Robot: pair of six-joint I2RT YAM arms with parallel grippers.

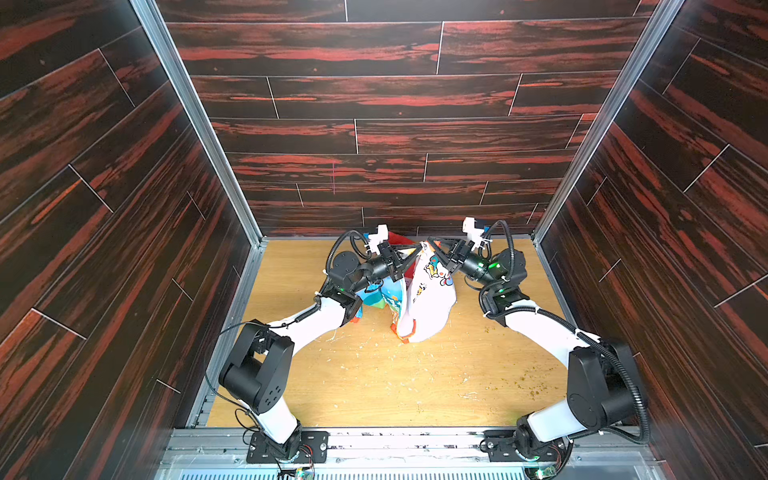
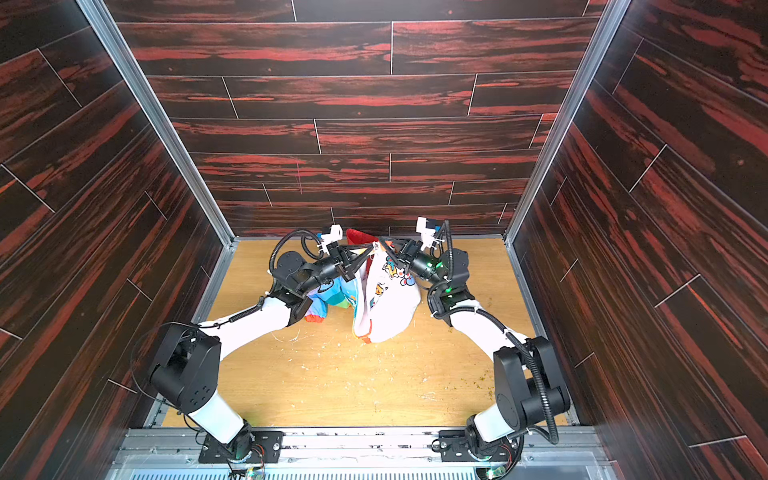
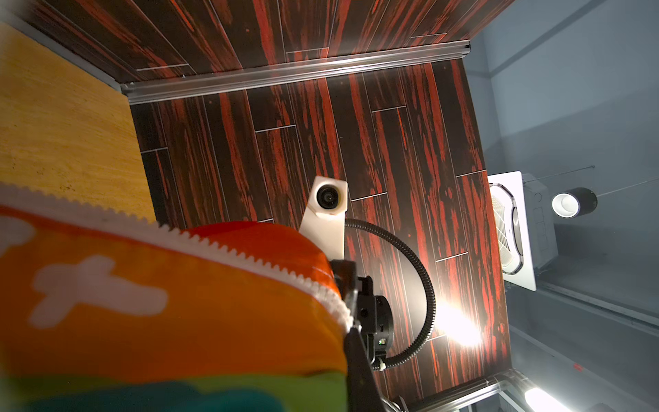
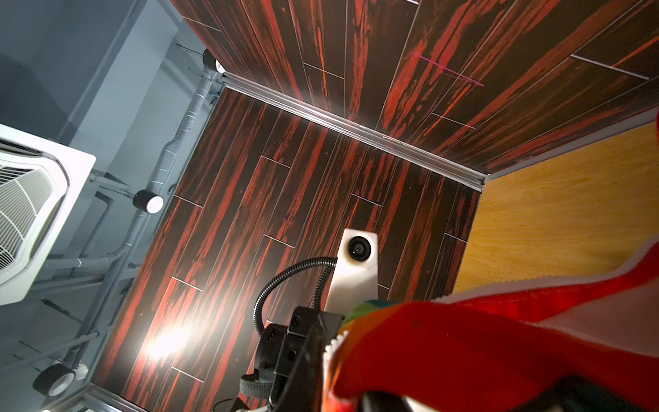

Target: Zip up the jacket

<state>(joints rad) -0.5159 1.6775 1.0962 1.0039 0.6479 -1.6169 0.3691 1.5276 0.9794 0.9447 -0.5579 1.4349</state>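
Dark, red-streaked wood-pattern walls (image 1: 374, 95) enclosed a light wooden tabletop (image 1: 374, 382) on three sides. A small child's jacket (image 1: 428, 303), white with cartoon prints, rainbow panels and an orange hood, hung below two black pincers that met tip to tip, its lower end reaching the tabletop. The left pincer (image 1: 413, 250) was clenched on the jacket's upper edge. The right pincer (image 1: 434, 245) touched that edge; whether it gripped could not be told. Open tabletop lay behind both pincers, toward the arm bases; the back wall stood close beyond them. A single row of white zipper teeth (image 3: 249, 257) ran up to the right pincer's tips.
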